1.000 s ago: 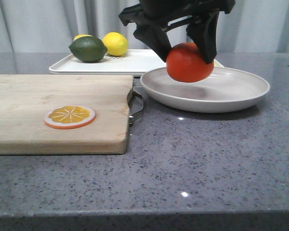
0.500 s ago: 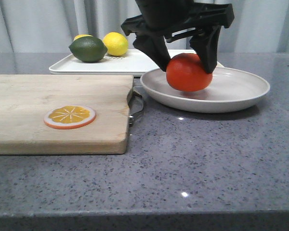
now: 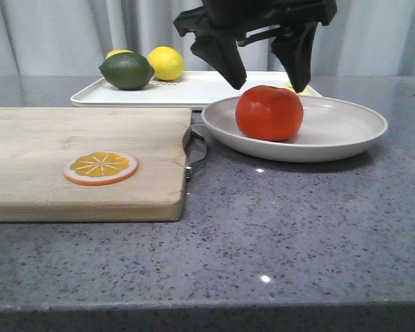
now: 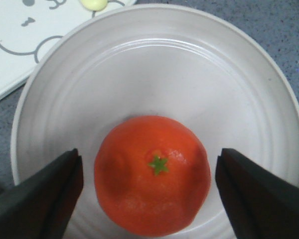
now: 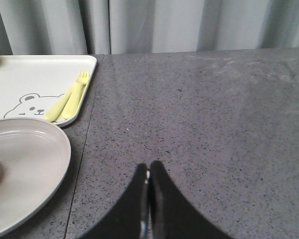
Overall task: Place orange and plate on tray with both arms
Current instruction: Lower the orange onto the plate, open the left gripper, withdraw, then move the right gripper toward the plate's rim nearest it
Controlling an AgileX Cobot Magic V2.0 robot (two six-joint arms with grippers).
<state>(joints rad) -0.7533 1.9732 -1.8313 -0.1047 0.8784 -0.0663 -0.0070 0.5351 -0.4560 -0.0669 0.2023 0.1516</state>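
Sitting in the wide off-white round plate (image 3: 332, 131), the glossy orange-red fruit (image 3: 269, 113) rests free beneath the left tool (image 3: 266, 79), whose black fingers (image 4: 37, 199) spread wide either side. Behind lies the white rectangular tray (image 3: 187, 90). The right tool (image 5: 149, 186) is pinched closed above the grey speckled desk (image 5: 214, 124).

You have a speckled grey table (image 3: 297, 221) in front of you. A wooden cutting board (image 3: 76, 155) lies on its left part, with the plate (image 3: 339, 131) just beside it on the right. The tray (image 3: 187, 90) lies behind both.
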